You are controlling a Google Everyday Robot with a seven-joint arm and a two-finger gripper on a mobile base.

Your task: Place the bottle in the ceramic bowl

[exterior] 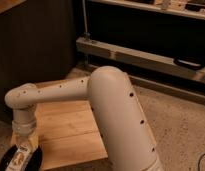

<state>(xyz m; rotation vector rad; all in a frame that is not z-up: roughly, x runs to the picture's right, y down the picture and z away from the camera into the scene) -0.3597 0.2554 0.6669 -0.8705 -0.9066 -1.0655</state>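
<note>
The white arm reaches down to the lower left of the camera view. My gripper [23, 148] hangs below the wrist, right over the ceramic bowl [35, 159], a dark round bowl at the bottom left corner. The gripper is slightly open at the bottle [18, 159], a small white bottle with a printed label. The bottle's lower end is down inside the bowl's rim. The bowl's lower part is cut off by the picture's edge.
A light wooden table top [71, 127] lies under the arm, with the bowl at its front left corner. A dark cabinet wall [41, 50] stands behind it. A metal shelf rail [146, 52] runs at the back right above a speckled floor [181, 125].
</note>
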